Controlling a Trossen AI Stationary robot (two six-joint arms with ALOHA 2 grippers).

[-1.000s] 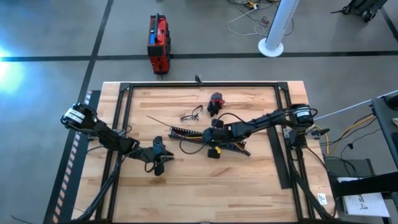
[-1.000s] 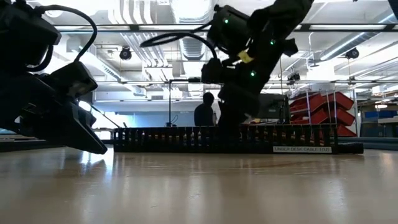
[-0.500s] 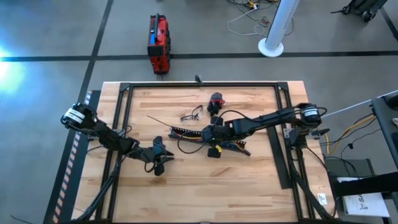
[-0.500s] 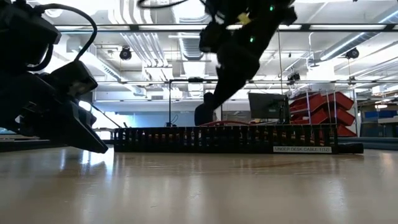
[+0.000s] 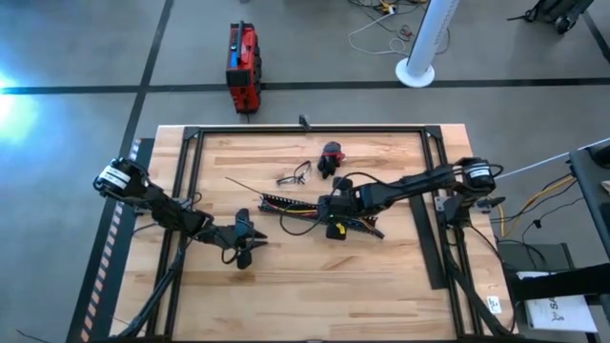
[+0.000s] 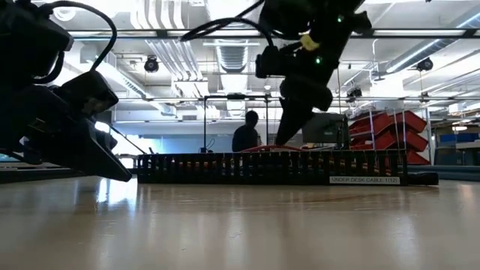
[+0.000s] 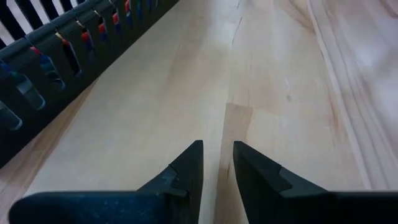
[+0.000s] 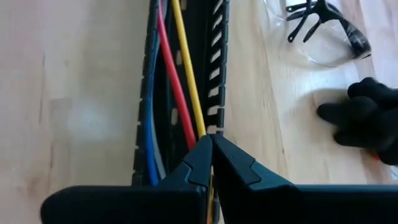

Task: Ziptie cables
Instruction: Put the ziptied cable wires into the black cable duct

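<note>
Since a moment ago the right arm has drawn back a little along the slotted duct, while the left arm has not moved. Its right gripper has both fingers pressed together with nothing between them, poised just above the black comb-slotted duct. Inside that duct lie the cables, red, yellow and blue strands running side by side along its length. Beside the duct sit clear safety glasses and a black glove. The left gripper hovers over bare wooden table, fingers slightly parted and empty. A thin black strand sticks up at the duct's end.
</note>
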